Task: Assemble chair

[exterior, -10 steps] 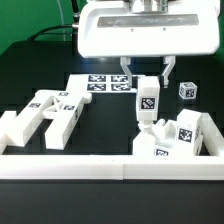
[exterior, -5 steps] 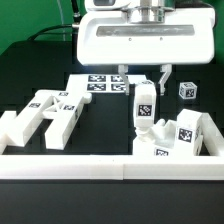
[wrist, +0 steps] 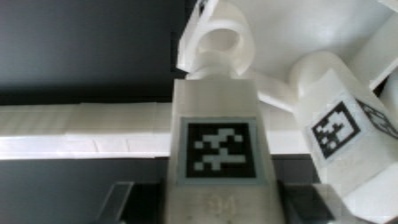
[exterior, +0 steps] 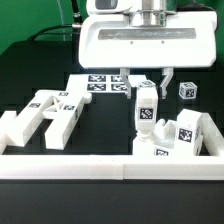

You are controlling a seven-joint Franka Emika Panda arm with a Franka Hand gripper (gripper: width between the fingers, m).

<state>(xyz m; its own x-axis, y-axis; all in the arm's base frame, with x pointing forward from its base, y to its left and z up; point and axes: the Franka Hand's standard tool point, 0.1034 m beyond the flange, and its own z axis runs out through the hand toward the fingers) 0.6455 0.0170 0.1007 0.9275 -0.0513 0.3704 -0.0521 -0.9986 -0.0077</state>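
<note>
The gripper (exterior: 146, 80) is clamped on an upright leg piece (exterior: 147, 108) of the chair, its tag facing the exterior camera. In the wrist view the leg piece (wrist: 221, 130) runs out from between the fingers. It hangs over a cluster of tagged pieces (exterior: 185, 132) at the exterior view's right, and whether its lower end touches them I cannot tell. The slab pieces (exterior: 45, 112) lie well apart at the left, behind the border rail (exterior: 100, 166).
</note>
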